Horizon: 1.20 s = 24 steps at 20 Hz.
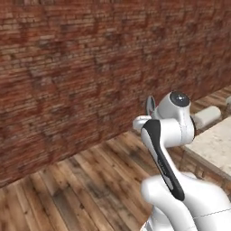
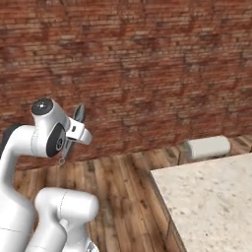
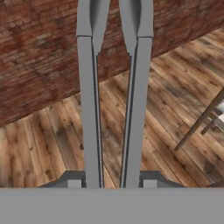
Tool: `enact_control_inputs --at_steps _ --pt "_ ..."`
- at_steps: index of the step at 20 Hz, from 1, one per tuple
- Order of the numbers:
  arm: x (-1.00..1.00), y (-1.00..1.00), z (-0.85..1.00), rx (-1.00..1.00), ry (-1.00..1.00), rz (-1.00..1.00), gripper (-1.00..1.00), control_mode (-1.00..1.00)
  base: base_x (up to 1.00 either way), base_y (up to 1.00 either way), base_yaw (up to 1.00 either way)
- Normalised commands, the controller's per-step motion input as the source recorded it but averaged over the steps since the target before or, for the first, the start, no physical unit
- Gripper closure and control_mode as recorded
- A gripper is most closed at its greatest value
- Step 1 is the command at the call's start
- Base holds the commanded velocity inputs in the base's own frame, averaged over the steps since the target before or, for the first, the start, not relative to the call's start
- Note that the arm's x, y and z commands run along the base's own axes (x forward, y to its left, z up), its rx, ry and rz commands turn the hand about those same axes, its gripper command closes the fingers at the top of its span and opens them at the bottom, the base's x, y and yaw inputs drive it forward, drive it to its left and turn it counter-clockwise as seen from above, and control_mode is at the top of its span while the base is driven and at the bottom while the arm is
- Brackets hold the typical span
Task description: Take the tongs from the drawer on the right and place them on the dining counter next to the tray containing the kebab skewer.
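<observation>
Grey metal tongs run straight up the middle of the hand view, their two narrow arms side by side with a slim gap between them, rising from between the end effector fingertips at the bottom. The end effector is closed on the tongs, its jaws narrow, one fingertip pressed against the outside of each arm. Behind the tongs lie a wooden plank floor and a red brick wall; a thin dark chair leg slants in to the right of the tongs.

In the left base view the tongs' rounded tip sticks up just beside the white wrist, in front of the brick wall. In the right base view the same grey tip stands just to the right of the wrist, tilted slightly. The dining counter's beige speckled surface lies well to the right of the tongs and lower, and its corner shows at the right edge of the left base view. A white cushioned stool stands beyond the surface's far edge, near the wall.
</observation>
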Motion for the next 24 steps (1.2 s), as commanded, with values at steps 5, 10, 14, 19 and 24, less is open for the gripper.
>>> enact_control_inputs --at_steps 5,10,14,19,24 --pt "0.00 0.00 0.00 0.00 0.00 0.00 1.00 1.00 0.64 0.53 -0.33" --pt "0.00 0.00 0.00 0.00 0.00 0.00 1.00 1.00 0.33 0.28 -0.41" --pt "0.00 0.00 0.00 0.00 0.00 0.00 1.00 1.00 0.35 0.16 -0.44" --pt "0.00 0.00 0.00 0.00 0.00 0.00 1.00 1.00 0.53 0.40 -0.43" --pt "0.00 0.00 0.00 0.00 0.00 0.00 1.00 1.00 0.82 0.47 -0.35"
